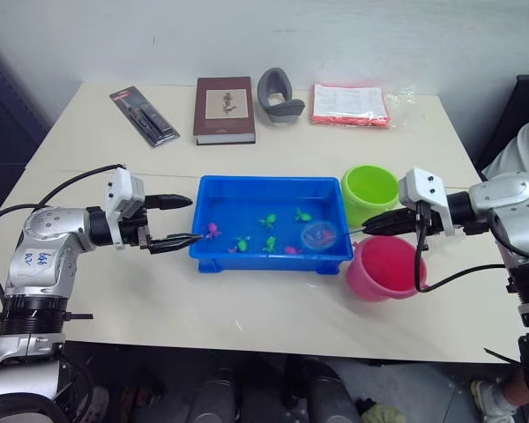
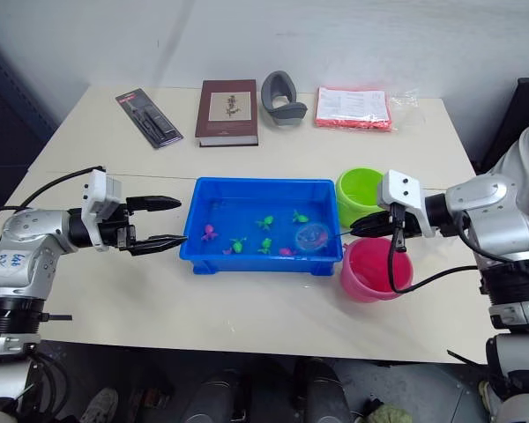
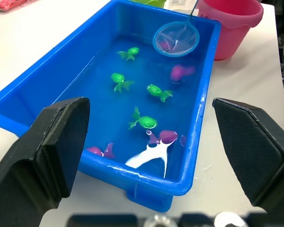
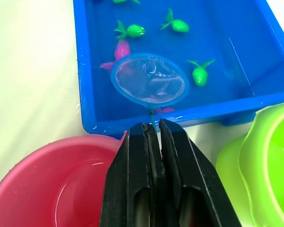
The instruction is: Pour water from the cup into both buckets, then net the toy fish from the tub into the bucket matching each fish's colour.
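Toy fish (image 3: pixel 146 122) in unlabelled blue tub (image 1: pixel 247 256)

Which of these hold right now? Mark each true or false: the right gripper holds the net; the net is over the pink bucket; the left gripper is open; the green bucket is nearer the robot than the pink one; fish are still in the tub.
1. The right gripper holds the net by its handle. True.
2. The net is over the pink bucket. False: its hoop is in the tub.
3. The left gripper is open. True.
4. The green bucket is nearer the robot. False: the pink one is nearer.
5. Fish remain in the tub. True: green and pink.
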### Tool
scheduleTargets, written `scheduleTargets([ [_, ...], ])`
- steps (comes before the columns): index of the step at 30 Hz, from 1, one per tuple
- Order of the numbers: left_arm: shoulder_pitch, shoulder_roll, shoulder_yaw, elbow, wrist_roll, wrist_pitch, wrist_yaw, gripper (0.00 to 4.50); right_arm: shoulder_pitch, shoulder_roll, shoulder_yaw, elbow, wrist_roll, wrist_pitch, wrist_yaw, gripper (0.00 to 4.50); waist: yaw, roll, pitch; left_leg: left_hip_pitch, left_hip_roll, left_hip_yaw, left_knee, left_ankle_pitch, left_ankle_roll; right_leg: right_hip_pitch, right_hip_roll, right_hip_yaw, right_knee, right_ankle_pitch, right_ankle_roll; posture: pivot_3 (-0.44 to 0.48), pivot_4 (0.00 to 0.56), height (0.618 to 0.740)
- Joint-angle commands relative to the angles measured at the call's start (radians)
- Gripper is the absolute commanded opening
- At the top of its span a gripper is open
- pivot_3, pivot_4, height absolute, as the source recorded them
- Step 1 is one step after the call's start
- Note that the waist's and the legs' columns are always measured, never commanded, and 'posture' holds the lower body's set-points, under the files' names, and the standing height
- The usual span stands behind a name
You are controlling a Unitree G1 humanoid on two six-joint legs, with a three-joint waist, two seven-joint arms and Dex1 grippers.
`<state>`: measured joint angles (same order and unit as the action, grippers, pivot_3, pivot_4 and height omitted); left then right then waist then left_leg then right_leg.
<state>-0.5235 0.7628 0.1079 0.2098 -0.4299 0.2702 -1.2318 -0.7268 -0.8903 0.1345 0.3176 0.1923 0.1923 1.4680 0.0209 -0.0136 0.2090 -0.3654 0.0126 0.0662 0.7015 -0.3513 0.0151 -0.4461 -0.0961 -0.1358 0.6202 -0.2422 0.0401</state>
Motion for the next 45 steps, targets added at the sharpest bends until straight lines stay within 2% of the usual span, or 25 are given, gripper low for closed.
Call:
scheduleTargets([
  [1,-0.02,0.004,0.006,-0.007,0.003,-0.018,-0.004,4.46,0.003,-0.004,-0.025,-0.006,-0.012,-0.066,-0.016,0.0,0.0,0.0,0.0,0.0,0.0,0.0,0.0,0.0,0.0,0.0,0.0,0.0,0.0,0.0,0.0,0.0,0.15,0.74],
  [5,-0.022,0.008,0.004,-0.002,0.006,-0.021,-0.009,4.46,-0.01,0.007,0.01,-0.003,-0.089,-0.219,-0.061,0.0,-0.001,0.0,0.0,0.0,0.0,0.0,0.0,0.0,0.0,0.0,0.0,0.0,0.0,0.0,0.0,0.0,0.15,0.74],
  [14,-0.015,0.016,0.003,-0.005,0.009,-0.023,-0.011,4.46,-0.051,0.009,0.107,-0.039,-0.243,-0.401,-0.09,0.0,-0.001,0.0,0.0,0.0,0.0,0.001,0.0,0.0,0.0,0.0,0.0,0.0,0.0,0.0,0.0,0.0,0.15,0.74],
  [19,-0.01,0.02,-0.001,-0.006,0.017,-0.029,-0.014,4.46,-0.119,0.011,0.17,0.018,-0.375,-0.567,-0.154,0.0,0.0,0.0,0.0,0.0,0.0,0.001,0.0,0.0,0.0,0.0,0.0,0.001,0.0,0.0,0.0,0.0,0.15,0.74],
  [33,-0.005,0.022,0.007,-0.009,0.015,-0.029,-0.006,4.46,-0.104,0.095,0.21,-0.037,-0.298,-0.529,-0.047,0.0,-0.008,0.0,0.0,0.001,0.0,0.0,0.0,0.0,0.0,0.0,0.0,0.001,0.001,0.0,0.0,0.0,0.15,0.74],
  [45,0.003,0.025,0.013,-0.015,0.014,-0.027,0.0,4.46,-0.069,0.162,0.168,-0.025,-0.19,-0.34,-0.066,0.0,-0.021,0.0,0.0,0.001,0.0,0.0,0.0,0.0,0.0,0.0,0.0,0.001,0.001,0.0,0.0,0.0,0.15,0.74],
])
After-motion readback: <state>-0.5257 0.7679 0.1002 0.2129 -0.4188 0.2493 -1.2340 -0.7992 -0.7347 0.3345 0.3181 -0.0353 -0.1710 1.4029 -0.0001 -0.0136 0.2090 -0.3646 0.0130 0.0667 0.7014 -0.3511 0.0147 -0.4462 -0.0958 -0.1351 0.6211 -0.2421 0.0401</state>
